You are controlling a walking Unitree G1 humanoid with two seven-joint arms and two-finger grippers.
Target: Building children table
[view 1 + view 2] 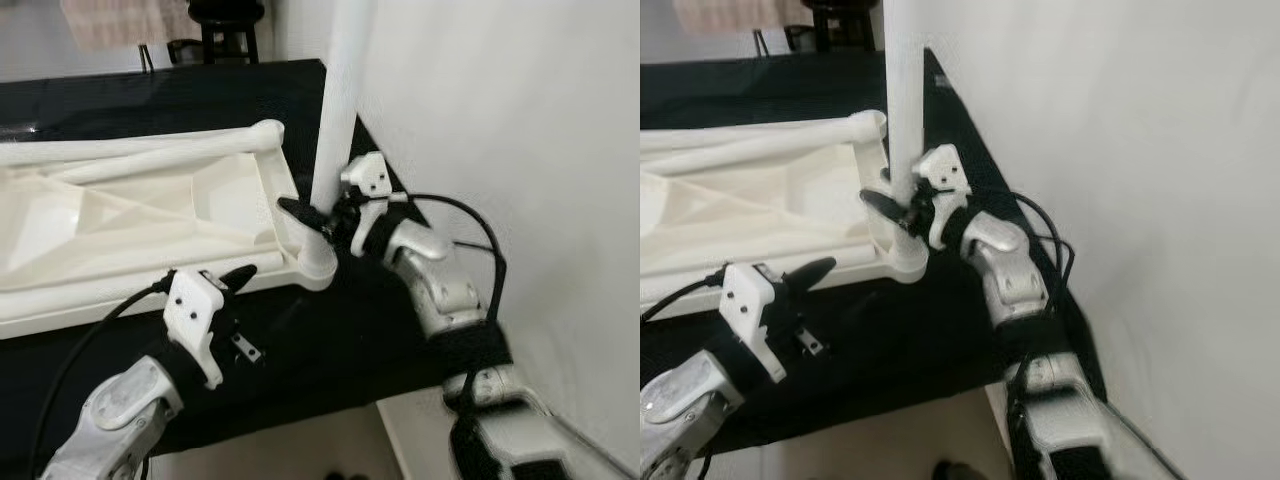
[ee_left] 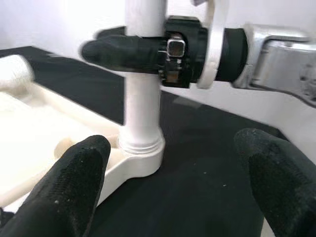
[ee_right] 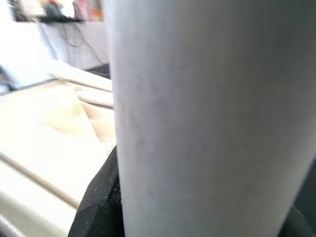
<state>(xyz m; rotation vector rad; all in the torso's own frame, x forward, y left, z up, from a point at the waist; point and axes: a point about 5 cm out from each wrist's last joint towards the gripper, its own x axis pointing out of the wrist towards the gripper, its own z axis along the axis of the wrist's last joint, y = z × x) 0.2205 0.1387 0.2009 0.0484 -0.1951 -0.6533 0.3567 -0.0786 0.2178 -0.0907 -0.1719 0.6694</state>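
A white plastic children's tabletop (image 1: pixel 120 225) lies upside down on a black surface (image 1: pixel 330 340). A white table leg (image 1: pixel 338 110) stands upright in the corner socket (image 1: pixel 318 265) nearest me. My right gripper (image 1: pixel 318 215) is shut on that leg just above the socket; the leg (image 3: pixel 207 118) looms close in the right wrist view. My left gripper (image 1: pixel 243 278) is open, hovering near the tabletop's front edge, just left of the socket, holding nothing. Its fingers (image 2: pixel 64 190) frame the leg (image 2: pixel 143 98) and socket in the left wrist view. A second leg (image 1: pixel 150 150) lies flat along the far rim.
A white wall (image 1: pixel 520 120) rises close on the right, beside my right arm. A dark stool (image 1: pixel 225 30) stands at the back beyond the black surface. Pale floor (image 1: pixel 290 445) lies below the surface's near edge.
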